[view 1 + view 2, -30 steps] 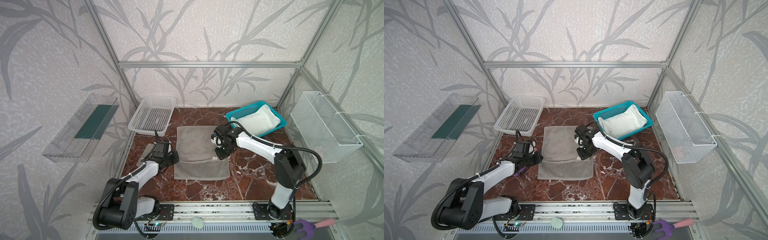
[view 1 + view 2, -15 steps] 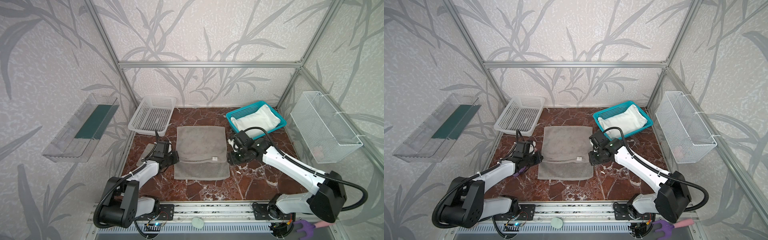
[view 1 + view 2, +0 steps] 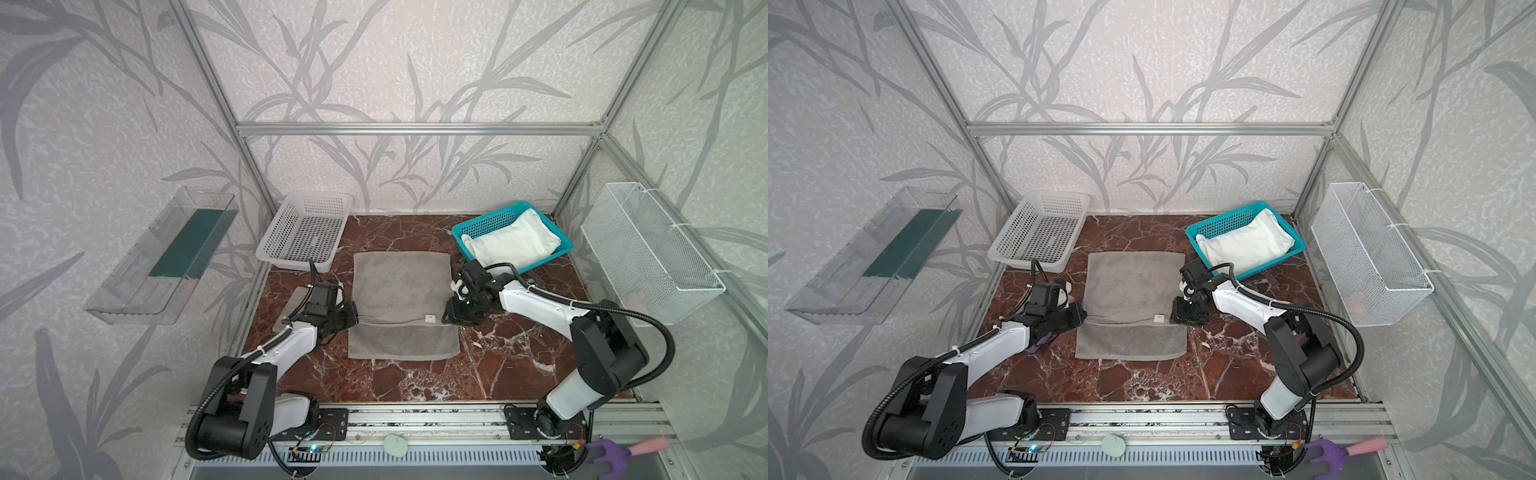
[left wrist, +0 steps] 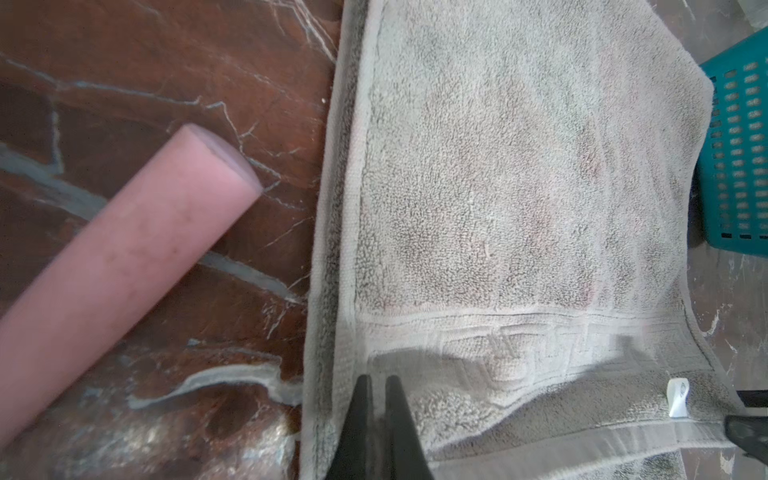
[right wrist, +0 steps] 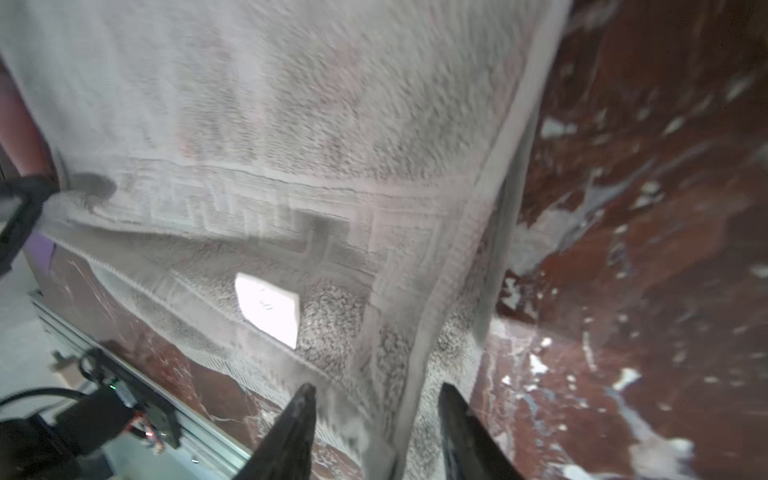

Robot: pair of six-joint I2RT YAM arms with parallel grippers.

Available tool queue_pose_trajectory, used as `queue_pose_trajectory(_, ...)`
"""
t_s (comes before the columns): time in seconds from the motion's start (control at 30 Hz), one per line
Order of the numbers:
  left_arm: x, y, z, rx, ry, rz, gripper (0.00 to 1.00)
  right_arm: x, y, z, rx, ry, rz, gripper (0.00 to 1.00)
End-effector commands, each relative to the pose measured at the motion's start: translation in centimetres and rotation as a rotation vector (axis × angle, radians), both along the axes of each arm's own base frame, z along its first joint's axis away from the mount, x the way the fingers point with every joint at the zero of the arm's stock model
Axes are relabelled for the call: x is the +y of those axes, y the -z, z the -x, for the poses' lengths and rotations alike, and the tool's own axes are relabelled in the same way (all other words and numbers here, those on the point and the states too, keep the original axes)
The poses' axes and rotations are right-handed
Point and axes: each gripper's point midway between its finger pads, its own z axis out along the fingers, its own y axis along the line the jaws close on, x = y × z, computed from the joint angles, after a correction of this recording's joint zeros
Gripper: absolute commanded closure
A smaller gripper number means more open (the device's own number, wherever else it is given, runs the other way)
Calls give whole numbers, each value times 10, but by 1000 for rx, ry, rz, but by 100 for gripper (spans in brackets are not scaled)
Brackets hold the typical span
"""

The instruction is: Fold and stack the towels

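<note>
Pinched shut, the left end effector (image 3: 351, 318) grips the left edge of the plain grey terry towel (image 3: 401, 286). The towel lies folded on the red-brown marble counter (image 3: 415, 378), its upper layer stopping short of the near edge. At the opposite edge the right end effector (image 5: 376, 390) stands with jaws apart, the towel's hem between them. A plain white towel (image 3: 513, 245) sits bundled in the teal plastic basket (image 3: 484, 224) at the far right.
</note>
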Motion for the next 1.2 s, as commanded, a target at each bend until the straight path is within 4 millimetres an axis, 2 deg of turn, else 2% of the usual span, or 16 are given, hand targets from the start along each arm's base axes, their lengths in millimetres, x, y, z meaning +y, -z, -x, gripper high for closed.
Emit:
queue_pose_trajectory(0.0,-10,18,17,69,28,12,100,13,1,0,10,6,-68,72)
queue_pose_trajectory(0.13,-20,26,21,110,64,-12,100,5,14,-10,-5,6,-29,91)
queue_pose_trajectory(0.2,-21,33,20,146,52,-20,100,1,31,-13,38,15,-29,99)
queue_pose_trajectory(0.27,-16,45,16,183,5,-36,100,-2,41,-21,51,24,-35,100)
queue_pose_trajectory(0.37,-23,58,2,198,-8,-9,100,-4,47,-39,37,9,-15,100)
queue_pose_trajectory(0.47,-30,66,-17,221,-1,-3,100,-8,47,-62,10,6,8,100)
queue_pose_trajectory(0.57,-35,63,-38,221,1,-10,100,-12,35,-84,-26,1,23,100)
queue_pose_trajectory(0.7,-36,38,-67,177,2,-4,100,-22,13,-100,-81,-16,73,100)
queue_pose_trajectory(0.83,-30,-14,-90,76,18,-28,100,-28,-17,-103,-139,-14,86,100)
queue_pose_trajectory(0.97,-27,-54,-98,17,66,-75,100,-30,-40,-98,-183,2,62,100)
queue_pose_trajectory(1.17,-27,-96,-108,-91,106,-103,100,-28,-79,-105,-263,2,20,100)
